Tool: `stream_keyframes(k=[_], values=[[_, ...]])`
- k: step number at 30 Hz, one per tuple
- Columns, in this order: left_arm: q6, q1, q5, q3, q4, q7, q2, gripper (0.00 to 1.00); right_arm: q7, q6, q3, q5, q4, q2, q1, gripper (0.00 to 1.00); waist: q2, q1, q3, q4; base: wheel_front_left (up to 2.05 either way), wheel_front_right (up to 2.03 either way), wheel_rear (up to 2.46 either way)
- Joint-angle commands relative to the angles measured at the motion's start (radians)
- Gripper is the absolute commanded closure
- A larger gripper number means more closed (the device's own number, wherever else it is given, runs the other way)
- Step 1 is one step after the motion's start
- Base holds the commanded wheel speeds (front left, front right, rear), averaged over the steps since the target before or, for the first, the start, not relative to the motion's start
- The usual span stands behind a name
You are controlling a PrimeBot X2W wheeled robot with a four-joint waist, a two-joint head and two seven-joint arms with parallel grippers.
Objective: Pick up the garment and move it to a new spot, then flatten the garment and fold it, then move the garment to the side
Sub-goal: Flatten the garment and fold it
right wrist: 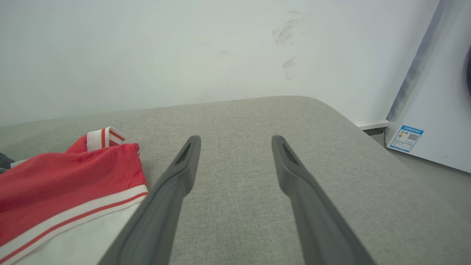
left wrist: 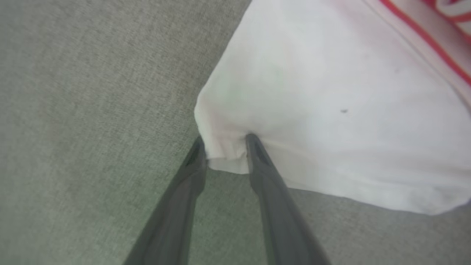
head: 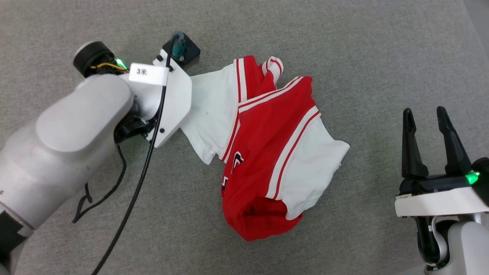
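Left wrist view: my left gripper (left wrist: 225, 139) brackets the jersey (left wrist: 331, 92) at its sleeve corner, for lifting; clamped or not, I cannot tell. Right gripper (head: 424, 110) stands open, lower right.

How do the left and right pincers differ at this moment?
The left pincer has its fingertips either side of a white sleeve corner of the garment; the right pincer has nothing between its fingers, just grey upholstery beyond. The left's gap is narrower, the right's wide. Both have two long dark fingers.
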Motion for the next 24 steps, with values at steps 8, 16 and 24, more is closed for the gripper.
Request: stream_keyframes(k=[8,16,24], values=[[0.001,0.02,-0.022,-0.018,0.064,-0.209,-0.013,1.0,-0.002,-0.001,-0.016,-0.037,0.006,0.002,0.024,0.0,0.0,0.0001,-0.08,0.071,0.0,0.0,0.0],[0.001,0.066,-0.095,0.017,0.129,-0.349,0.04,1.0,-0.002,-0.001,-0.027,-0.074,0.008,0.002,0.06,0.0,0.0,0.0001,-0.152,0.162,0.0,0.0,0.0],[0.009,0.173,-0.169,0.041,0.205,-0.384,0.145,1.0,-0.002,-0.001,-0.038,-0.094,0.004,0.002,0.084,0.0,0.0,0.0001,-0.179,0.223,0.0,0.0,0.0]])
